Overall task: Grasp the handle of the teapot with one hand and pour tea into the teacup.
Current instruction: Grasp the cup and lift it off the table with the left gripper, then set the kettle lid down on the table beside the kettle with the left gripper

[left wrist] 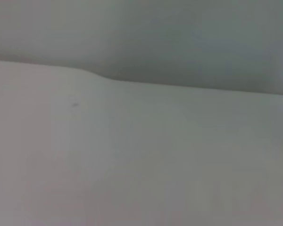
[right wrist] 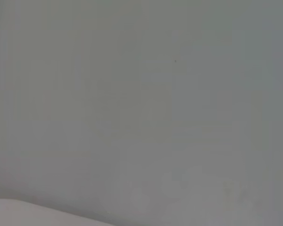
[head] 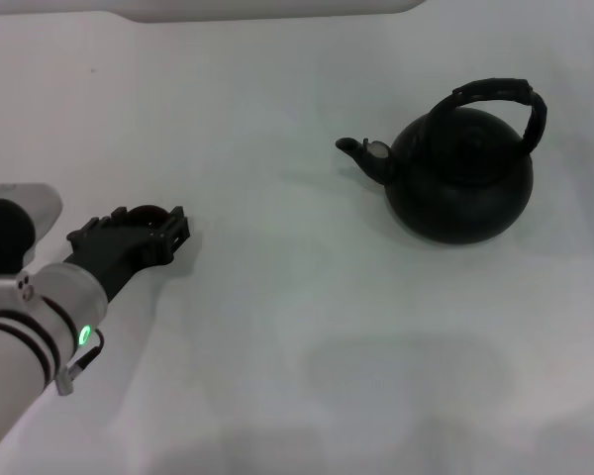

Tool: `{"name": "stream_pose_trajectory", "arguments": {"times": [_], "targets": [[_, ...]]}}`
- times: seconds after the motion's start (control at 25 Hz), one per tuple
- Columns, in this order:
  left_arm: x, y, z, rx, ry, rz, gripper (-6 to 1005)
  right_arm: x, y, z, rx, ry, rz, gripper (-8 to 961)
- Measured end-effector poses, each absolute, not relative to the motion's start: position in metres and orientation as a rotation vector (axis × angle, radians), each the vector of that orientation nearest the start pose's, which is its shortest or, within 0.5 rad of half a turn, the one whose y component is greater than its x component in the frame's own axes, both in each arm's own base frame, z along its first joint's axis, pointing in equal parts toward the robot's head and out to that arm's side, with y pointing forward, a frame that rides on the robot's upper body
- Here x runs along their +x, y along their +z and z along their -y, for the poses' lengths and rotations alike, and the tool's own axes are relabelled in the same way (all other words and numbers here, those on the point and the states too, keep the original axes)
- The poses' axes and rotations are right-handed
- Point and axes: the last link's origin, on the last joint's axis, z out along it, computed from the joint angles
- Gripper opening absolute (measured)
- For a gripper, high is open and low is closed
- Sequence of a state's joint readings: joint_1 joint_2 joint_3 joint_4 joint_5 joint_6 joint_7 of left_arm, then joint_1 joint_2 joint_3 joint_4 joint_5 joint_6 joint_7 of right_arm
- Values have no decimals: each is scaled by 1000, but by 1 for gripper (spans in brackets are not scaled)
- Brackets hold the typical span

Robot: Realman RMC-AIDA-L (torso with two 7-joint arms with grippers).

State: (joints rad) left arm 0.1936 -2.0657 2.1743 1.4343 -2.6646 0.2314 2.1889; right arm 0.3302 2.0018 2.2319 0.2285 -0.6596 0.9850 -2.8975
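Head view showed the teapot (head: 462, 178) standing upright on the white bench (head: 307, 327), toward its far right part. It was a round matte-black pot with its lid on, so nothing of its contents could be seen. The short curved spout (head: 361, 153) pointed toward the bench's left side, and the handle (head: 500, 99), a thick black ribbed arch, rose over the body and leaned toward the right. Nothing touched the teapot.

Well apart from it, near the left edge of the bench, the left end effector (head: 144, 233) lay low over the surface at the end of a white arm with a green light on its wrist. A small dark round shape showed just at its fingers, possibly the teacup (head: 147, 214), but it was too much hidden by the black fingers to be sure, and whether anything was inside could not be told. Whether the fingers were clamped on that shape could not be told either.

Left wrist view showed only bare white bench and a grey wall beyond its far edge. Right wrist view showed a plain grey surface; the right end effector appeared in none of the views.
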Motion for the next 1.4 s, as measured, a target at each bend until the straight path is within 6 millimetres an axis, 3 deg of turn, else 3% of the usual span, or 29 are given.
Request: {"name": "stream_pose_trajectory", "arguments": {"times": [0.32, 0.48, 0.72, 1.12, 1.4], "targets": [[-254, -78, -250, -1856, -321, 1133, 682, 404, 59, -317, -1612, 346, -485, 873], [-249, -69, -257, -1923, -359, 1037, 682, 404, 59, -317, -1612, 347, -485, 872], [-262, -48, -277, -2082, -459, 902, 683, 404, 59, -317, -1614, 347, -482, 872], [-281, -22, -309, -2323, -712, 847, 682, 401, 57, -318, -1622, 360, -469, 872], [-287, -12, -334, -2400, -653, 833, 683, 395, 56, -319, -1628, 387, -452, 872]]}}
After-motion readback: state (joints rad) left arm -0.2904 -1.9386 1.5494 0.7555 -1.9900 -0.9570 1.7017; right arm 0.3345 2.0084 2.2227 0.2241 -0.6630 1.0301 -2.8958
